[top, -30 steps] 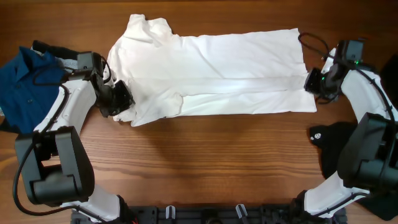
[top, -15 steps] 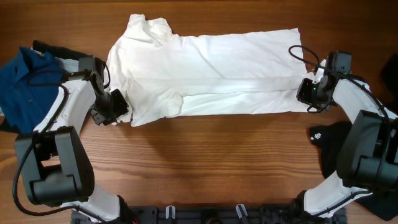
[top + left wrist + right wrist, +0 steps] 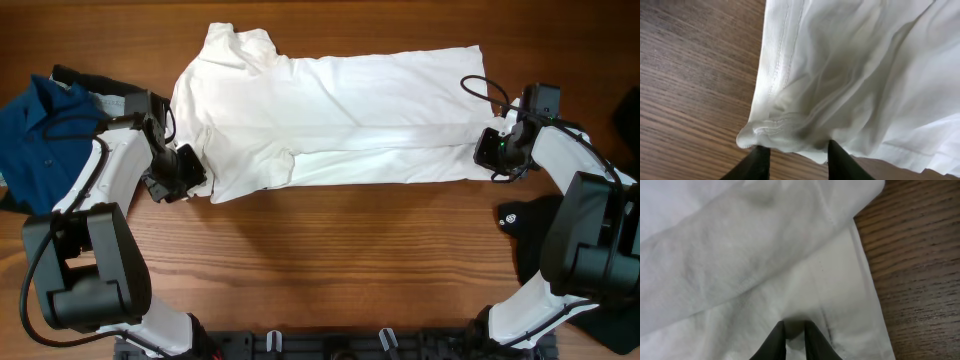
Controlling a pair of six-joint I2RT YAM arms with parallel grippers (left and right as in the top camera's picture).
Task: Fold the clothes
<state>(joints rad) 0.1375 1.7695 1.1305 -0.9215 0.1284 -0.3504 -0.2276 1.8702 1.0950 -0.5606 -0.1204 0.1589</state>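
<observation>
Left arm (image 3: pixel 100 185) and right arm (image 3: pixel 585 165): smooth white shells, black joints and bulky black bases, with thin black cables (image 3: pixel 478 82) looping near the wrists. Left gripper (image 3: pixel 797 161) and right gripper (image 3: pixel 792 334): black, each ending in two dark tapering fingers (image 3: pixel 757 162).

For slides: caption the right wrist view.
Right hand pinches a white fabric T-shirt near its edge on a wooden table.

Left arm (image 3: pixel 105 178) bent at elbow, reaching in from left side. Left gripper (image 3: pixel 188 172) down low, pointing down. Its two dark fingers (image 3: pixel 759 162) apart, jaws open, nothing held.
Right arm (image 3: pixel 570 155) bent, reaching in from right side. Right gripper (image 3: pixel 482 152) down low, pointing down. Its fingers (image 3: pixel 774 341) almost together, pinching small fold of white T-shirt (image 3: pixel 740 255).
</observation>
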